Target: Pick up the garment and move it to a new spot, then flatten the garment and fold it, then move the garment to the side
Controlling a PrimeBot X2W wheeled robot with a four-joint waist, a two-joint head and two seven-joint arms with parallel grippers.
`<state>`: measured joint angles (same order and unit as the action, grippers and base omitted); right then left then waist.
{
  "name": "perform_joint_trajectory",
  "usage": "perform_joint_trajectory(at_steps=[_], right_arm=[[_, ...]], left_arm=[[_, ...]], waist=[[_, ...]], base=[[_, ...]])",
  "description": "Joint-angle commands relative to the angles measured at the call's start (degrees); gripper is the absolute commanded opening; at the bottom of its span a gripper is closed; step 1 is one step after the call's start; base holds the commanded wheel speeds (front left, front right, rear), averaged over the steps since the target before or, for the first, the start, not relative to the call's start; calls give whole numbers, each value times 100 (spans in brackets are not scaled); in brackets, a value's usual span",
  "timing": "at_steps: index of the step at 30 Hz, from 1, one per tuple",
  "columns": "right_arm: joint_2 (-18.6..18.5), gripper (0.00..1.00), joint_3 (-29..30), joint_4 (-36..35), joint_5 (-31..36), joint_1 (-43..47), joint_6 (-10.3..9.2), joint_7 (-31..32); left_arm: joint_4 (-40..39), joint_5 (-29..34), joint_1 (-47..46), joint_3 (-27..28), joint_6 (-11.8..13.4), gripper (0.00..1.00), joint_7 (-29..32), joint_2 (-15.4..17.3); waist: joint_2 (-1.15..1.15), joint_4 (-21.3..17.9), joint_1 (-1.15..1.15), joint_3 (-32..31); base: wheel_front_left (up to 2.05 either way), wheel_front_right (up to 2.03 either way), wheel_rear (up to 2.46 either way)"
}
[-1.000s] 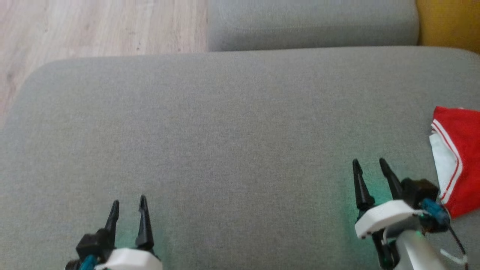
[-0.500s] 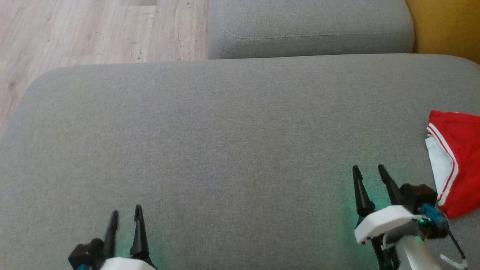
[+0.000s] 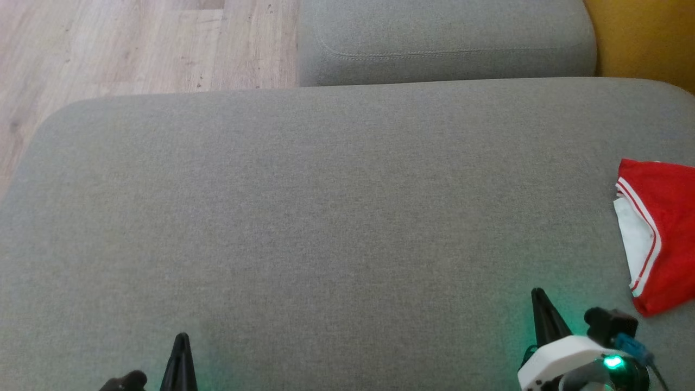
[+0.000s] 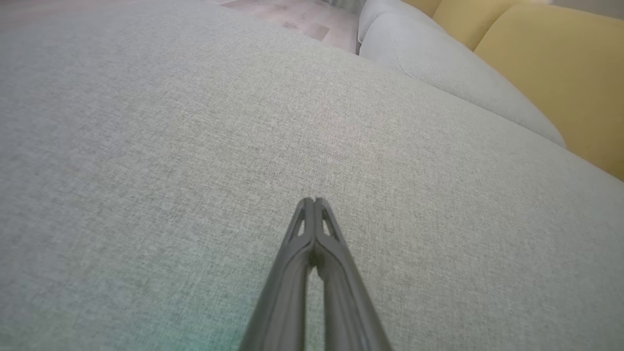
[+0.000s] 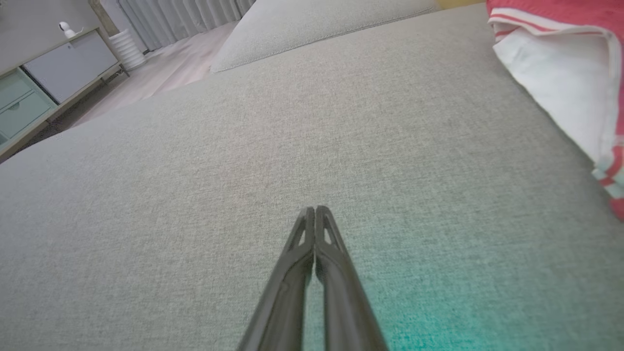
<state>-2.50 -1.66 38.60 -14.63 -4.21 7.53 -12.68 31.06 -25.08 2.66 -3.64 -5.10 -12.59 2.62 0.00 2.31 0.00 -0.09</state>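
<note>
One garment (image 3: 659, 233), red with white striped trim and a white inner face turned out along its left side, lies at the right edge of the grey seat cushion (image 3: 326, 217), about midway between the near and far edges. It runs out of the head view to the right, so its full shape cannot be told. It looks like thin sportswear cloth, so it is probably light, limp and a little slick. It should sag and bunch when lifted and will not keep a shape. Layers seem to lie on one another, so a shallow pinch may take only the top one.

The striped hem on the side towards the cushion's middle looks like the best place to take hold. It is doubled, firmer than the rest and easy to reach. A grip at the near lower corner of the hem, with a second one further along, should let the cloth hang flat.

The right claw (image 3: 537, 296) is pressed together with nothing in it, by the near edge and near the garment without touching it. The left claw (image 3: 182, 341) is likewise together and empty, by the near edge towards the left corner and well apart from the cloth.

A second grey cushion (image 3: 445, 38) lies beyond the far edge, with wooden floor (image 3: 136, 43) to its left.
</note>
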Motion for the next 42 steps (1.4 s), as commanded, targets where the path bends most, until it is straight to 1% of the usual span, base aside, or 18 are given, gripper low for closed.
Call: perform_joint_trajectory(at_steps=[1,42], right_arm=[[-7,0,29,-237,-213,-275,0,51],[-18,0,299,-1026,-2864,-241,-2,700]], left_arm=[[-211,-172,-206,87,-18,0,34,3],[-739,-2471,-440,408,-96,0,687,11]], waist=[[0,-4,0,1],[0,-84,0,10]], base=[[0,0,0],[0,0,0]])
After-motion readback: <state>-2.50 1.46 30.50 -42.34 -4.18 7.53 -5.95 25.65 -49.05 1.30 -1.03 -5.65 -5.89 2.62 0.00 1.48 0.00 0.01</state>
